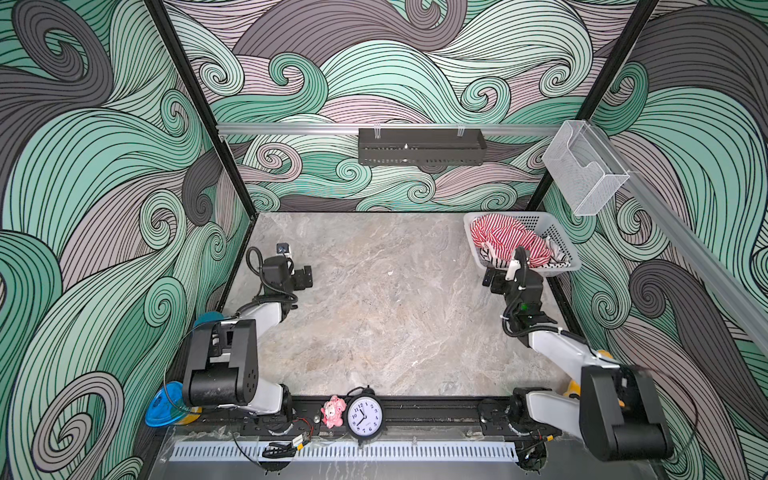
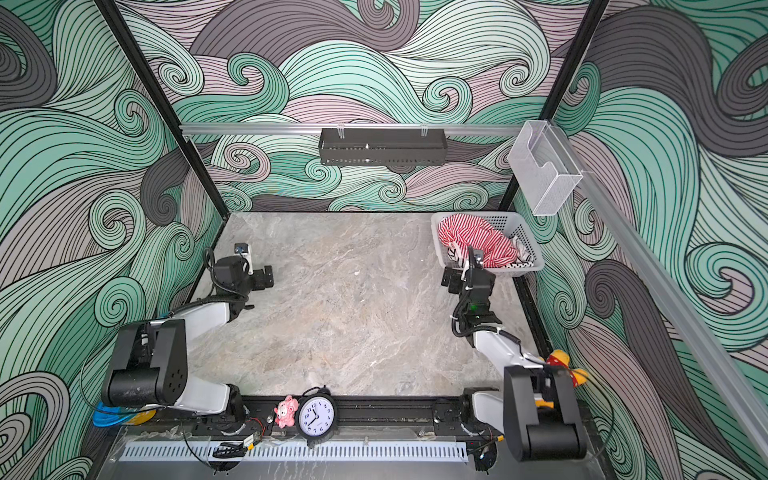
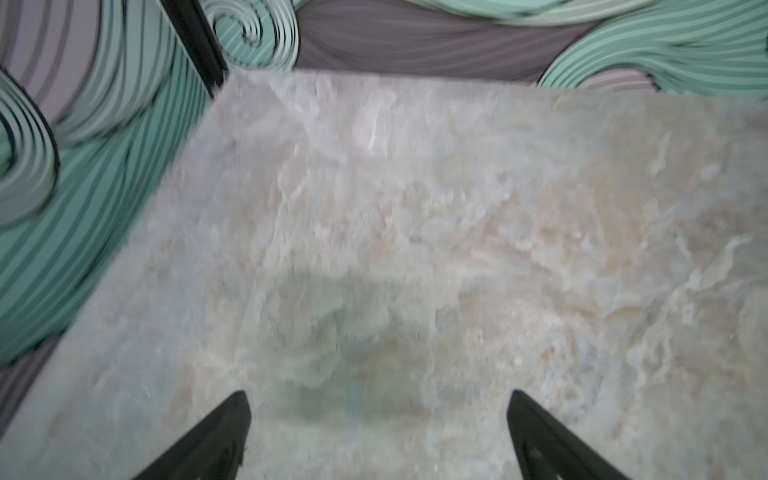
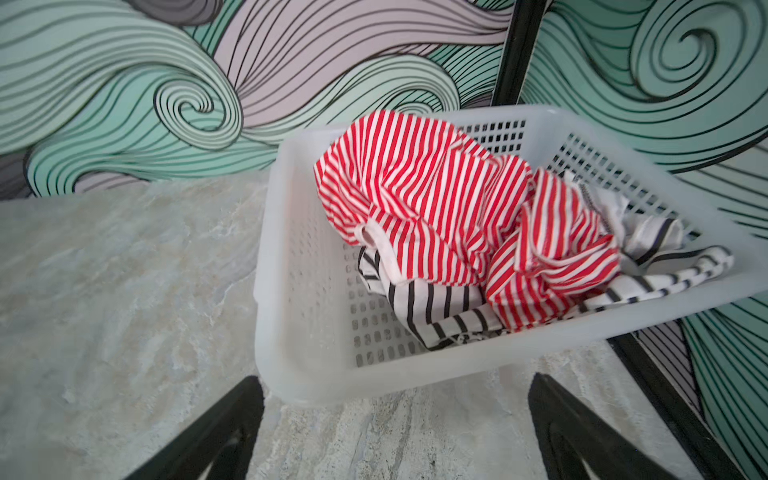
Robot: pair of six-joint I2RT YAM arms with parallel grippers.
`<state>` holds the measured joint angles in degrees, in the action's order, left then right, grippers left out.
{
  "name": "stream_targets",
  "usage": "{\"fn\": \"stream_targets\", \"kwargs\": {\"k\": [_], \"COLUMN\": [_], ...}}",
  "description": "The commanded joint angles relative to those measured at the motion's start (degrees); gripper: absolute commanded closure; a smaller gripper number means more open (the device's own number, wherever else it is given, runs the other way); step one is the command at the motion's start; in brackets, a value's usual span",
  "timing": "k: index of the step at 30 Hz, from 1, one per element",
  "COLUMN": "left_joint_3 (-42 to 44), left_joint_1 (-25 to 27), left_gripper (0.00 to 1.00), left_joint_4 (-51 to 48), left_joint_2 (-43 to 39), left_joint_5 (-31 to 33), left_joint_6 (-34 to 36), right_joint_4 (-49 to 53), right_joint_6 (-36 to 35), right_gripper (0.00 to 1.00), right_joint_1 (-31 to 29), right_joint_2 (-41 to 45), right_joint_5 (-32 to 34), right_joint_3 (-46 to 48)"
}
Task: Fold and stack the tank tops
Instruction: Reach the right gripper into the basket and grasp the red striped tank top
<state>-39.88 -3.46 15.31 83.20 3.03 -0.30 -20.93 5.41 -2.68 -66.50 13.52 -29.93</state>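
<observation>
Red-and-white tank top: lies crumpled in white basket, on top of black-and-white tank top. Basket: sits in far right corner of table. Right gripper: stands wide open, holds nothing, hangs just before basket's near wall. Left gripper: stands wide open, holds nothing, hangs over table.

Bright, even light in both top views; walls bow at the edges. Left wrist view blurred, soft shadow on the bench.
</observation>
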Motion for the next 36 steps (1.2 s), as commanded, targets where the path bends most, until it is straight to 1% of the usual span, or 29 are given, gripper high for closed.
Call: {"fn": "stream_targets", "kwargs": {"k": [1, 4, 6, 7, 9, 10, 12, 14, 16, 18, 20, 22, 25, 30, 34, 36], "left_joint_3": [-6.7, -9.3, -11.6, -12.8, -15.0, -16.4, -18.9, -21.1, -22.6, -22.8, -22.2, -21.3, -20.1, -16.6, -15.9, -16.3], "left_joint_1": [0.4, 0.4, 0.4, 0.4, 0.4, 0.5, 0.5, 0.5, 0.6, 0.6, 0.7, 0.8, 1.0, 0.9, 1.0, 1.0], "left_gripper": [0.03, 0.04, 0.05, 0.06, 0.07, 0.07, 0.08, 0.10, 0.14, 0.16, 0.16, 0.17, 0.17, 0.17, 0.17, 0.17], "left_joint_4": [-18.0, -23.5, -27.8, -29.9, -33.4, -35.4, -39.0, -42.4, -45.5, -47.2, -48.2, -48.9, -49.6, -48.7, -48.7, -49.0], "left_joint_2": [-3.7, -5.5, -6.1, -6.2, -6.1, -5.9, -5.6, -5.2, -4.8, -4.9, -5.1, -5.5, -6.5, -8.2, -7.9, -7.6], "left_joint_5": [-1.9, -3.4, -6.8, -9.3, -12.7, -14.1, -15.7, -17.8, -19.5, -20.1, -20.3, -20.2, -19.4, -19.1, -18.6, -18.5], "left_joint_6": [2.2, 3.3, 5.4, 6.9, 7.5, 7.4, 7.0, 7.1, 7.4, 7.7, 8.1, 8.6, 8.9, 8.7, 8.9, 8.6], "right_joint_4": [26.3, 41.8, 52.5, 55.2, 57.4, 58.1, 58.8, 62.1, 65.8, 69.0, 70.1, 70.7, 71.5, 71.3, 71.4, 71.5], "right_joint_6": [8.5, 19.2, 25.4, 24.8, 20.9, 20.4, 18.0, 18.8, 18.2, 17.4, 16.2, 15.5, 15.0, 12.3, 11.5, 11.0], "right_gripper": [0.00, 0.00, 0.00, 0.00, 0.00, 0.00, 0.00, 0.00, 0.00, 0.00, 0.01, 0.03, 0.07, 0.13, 0.23, 0.23], "right_joint_1": [-0.1, 0.3, 0.5, 0.8, 1.3, 2.2, 5.3, 8.3, 11.4, 13.0, 14.2, 15.3, 16.7, 16.9, 17.1, 17.1], "right_joint_2": [4.5, 5.5, 3.8, 2.6, 0.6, -0.8, -4.8, -10.9, -18.5, -26.0, -32.5, -38.1, -44.2, -50.1, -53.2, -55.0], "right_joint_5": [4.6, 10.8, 13.8, 11.8, 8.1, 7.7, 2.5, 2.5, -0.1, -0.9, -1.2, -2.6, -4.0, -0.7, 0.8, 0.9], "right_joint_3": [-6.0, -13.0, -20.5, -24.3, -30.1, -33.1, -38.9, -45.4, -53.1, -60.0, -64.9, -68.7, -72.4, -76.3, -77.6, -78.3]}}
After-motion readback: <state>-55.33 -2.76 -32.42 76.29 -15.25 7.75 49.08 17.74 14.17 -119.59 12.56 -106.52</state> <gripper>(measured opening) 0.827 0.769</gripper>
